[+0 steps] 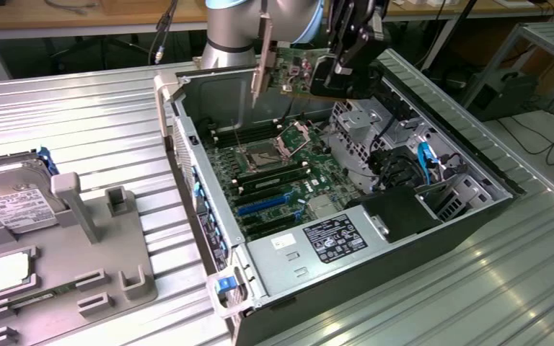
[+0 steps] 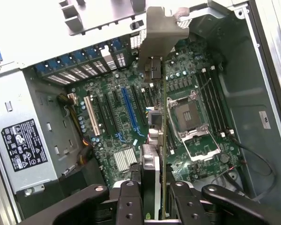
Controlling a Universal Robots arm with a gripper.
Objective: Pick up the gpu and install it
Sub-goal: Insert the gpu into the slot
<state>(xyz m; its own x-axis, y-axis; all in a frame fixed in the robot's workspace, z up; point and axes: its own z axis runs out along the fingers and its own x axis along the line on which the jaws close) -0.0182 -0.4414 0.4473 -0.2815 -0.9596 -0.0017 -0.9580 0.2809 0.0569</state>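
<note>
Claw (image 1: pixel 346 61) is clamped down on the gpu (image 1: pixel 291 70), holding it on edge up in the air over the far end of the open PC case (image 1: pixel 508 189). The card's green board faces the exterior view's left, and its silver bracket (image 1: pixel 262 58) hangs on that same side, just above the far rim of the case. The card is clear of the motherboard (image 1: pixel 279 176) and isn't touching anything in there.

From the wrist view you're looking straight down the card. The gpu (image 2: pixel 163 117) shows as a thin green edge, with the black fingers (image 2: pixel 129 201) pinching it from both sides and the bracket (image 2: pixel 161 28) at the other end. Under it sits the board, with the blue expansion slot (image 2: pixel 128 110) and a white slot (image 2: pixel 89 112) off to one side of the card's edge and the open CPU socket (image 2: pixel 189 115) on the other. A small finned heatsink (image 2: pixel 125 159) sits near the fingers.

Rest of the case: the power supply (image 1: pixel 335 238) with its black label is at the near end, and blue cables (image 1: pixel 421 162) are on the exterior view's right side.

Out on the ribbed metal table (image 1: pixel 94 108), well apart from the case on the exterior view's left, a grey fixture (image 1: pixel 89 281) carries a hard drive (image 1: pixel 12 198) with a white label and a small square processor chip (image 1: pixel 8 270).
</note>
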